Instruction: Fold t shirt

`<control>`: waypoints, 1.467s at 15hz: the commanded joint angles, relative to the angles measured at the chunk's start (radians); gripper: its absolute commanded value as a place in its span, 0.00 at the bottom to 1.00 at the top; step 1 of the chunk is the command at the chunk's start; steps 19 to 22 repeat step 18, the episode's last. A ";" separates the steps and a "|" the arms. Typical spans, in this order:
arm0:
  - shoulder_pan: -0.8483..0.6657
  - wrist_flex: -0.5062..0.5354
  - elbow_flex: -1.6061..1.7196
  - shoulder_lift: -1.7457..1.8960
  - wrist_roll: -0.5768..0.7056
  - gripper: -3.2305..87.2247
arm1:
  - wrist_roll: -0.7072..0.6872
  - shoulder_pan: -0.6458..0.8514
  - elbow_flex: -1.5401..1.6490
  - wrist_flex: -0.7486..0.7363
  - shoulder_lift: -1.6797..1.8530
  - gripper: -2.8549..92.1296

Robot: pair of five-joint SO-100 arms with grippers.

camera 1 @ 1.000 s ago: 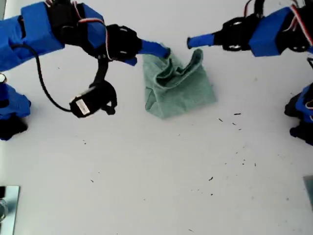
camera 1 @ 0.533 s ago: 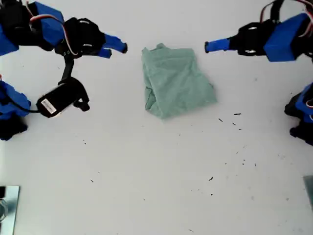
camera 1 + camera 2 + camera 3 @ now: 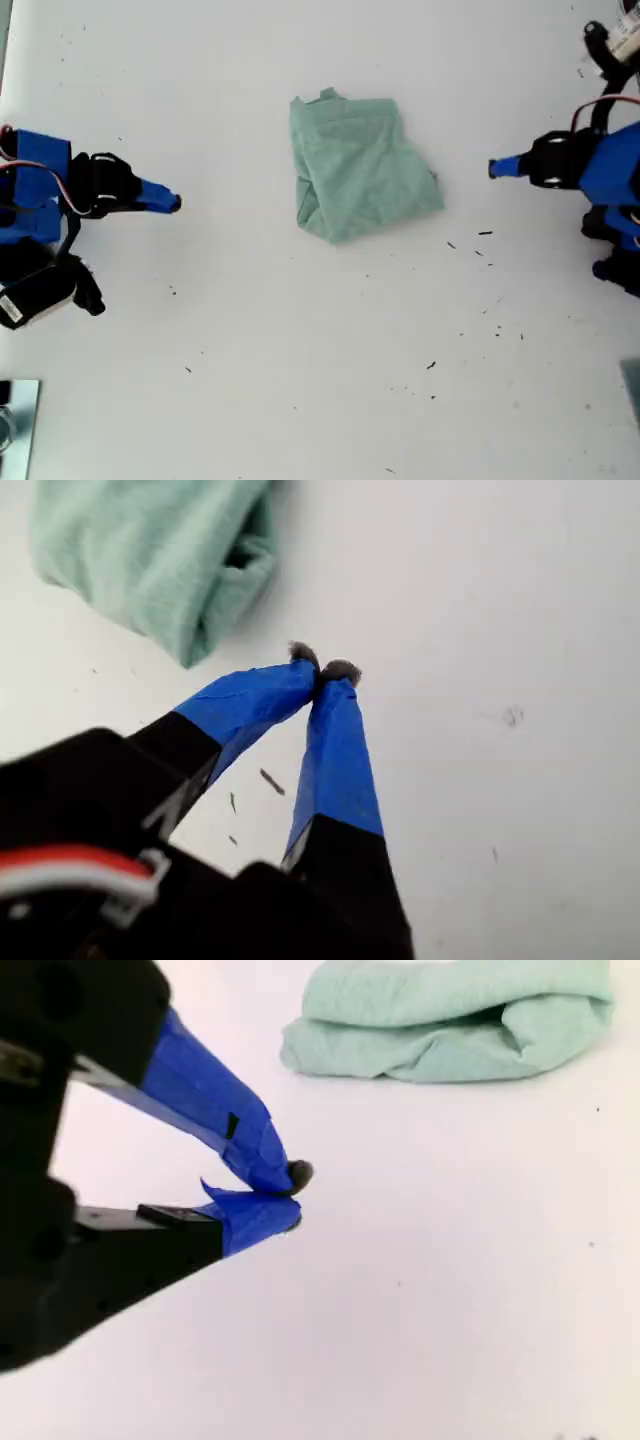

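Pulled well back from the t shirt since half a second ago, both arms. Pale sage-green, folded into a rumpled, roughly square packet, flat on the white table, its raised top folds now dropped. Inner layers hidden inside the folds. Well apart from it on opposite sides: my first gripper and my second gripper, tips pressed together, holding nothing.

The t shirt lies on the table, behind the middle of the exterior view. My second gripper sits well apart from it toward the exterior view's left. My first gripper sits toward the exterior view's right, nearer the cloth but not touching it. Both point inward at the t shirt between them. A few specks lie just in front of my first gripper.
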 commanded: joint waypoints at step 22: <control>0.344 0.132 0.112 0.351 0.101 0.17 | -0.210 -0.038 0.123 0.020 0.012 0.06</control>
